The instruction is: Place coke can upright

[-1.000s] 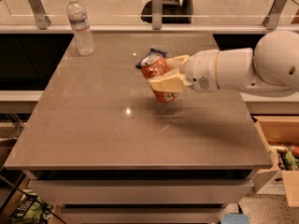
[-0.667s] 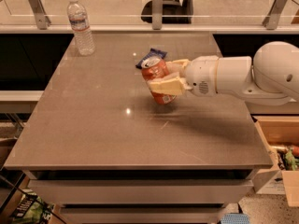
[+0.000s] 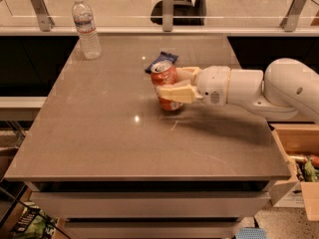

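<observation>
Camera view: the small red-orange aluminium coke can (image 3: 162,76) is pinched by the cream two-finger hand (image 3: 168,83) near the middle of the grey desk (image 3: 99,133). It is slightly tilted, its base at or just above the surface. It should be levelled and seated flat before release.

We see the coke can (image 3: 162,76), red-orange with white markings and a silver top end facing up, standing close to upright with a slight lean. It sits near the middle of the desk, a little toward the far edge and the right edge; we can't tell if its base touches the surface. The gripper (image 3: 168,83) reaches in from the right edge, one finger clamped on each side of the can.
</observation>
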You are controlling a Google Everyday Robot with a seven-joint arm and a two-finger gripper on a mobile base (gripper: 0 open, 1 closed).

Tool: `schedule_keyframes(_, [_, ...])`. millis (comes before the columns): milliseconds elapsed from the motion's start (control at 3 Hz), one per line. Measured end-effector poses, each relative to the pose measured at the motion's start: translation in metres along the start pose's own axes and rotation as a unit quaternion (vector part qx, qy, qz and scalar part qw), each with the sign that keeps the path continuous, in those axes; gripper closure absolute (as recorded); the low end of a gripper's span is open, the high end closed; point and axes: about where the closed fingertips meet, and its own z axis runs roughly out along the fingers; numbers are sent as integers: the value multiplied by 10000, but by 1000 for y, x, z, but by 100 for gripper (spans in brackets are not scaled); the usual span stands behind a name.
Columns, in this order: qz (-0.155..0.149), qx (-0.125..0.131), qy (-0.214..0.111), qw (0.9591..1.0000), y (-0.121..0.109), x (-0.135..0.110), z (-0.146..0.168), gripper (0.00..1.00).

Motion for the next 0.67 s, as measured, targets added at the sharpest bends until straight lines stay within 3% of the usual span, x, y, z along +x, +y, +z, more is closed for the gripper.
schedule_keyframes(667, [41, -62, -132, 9999, -5, 4, 3, 100])
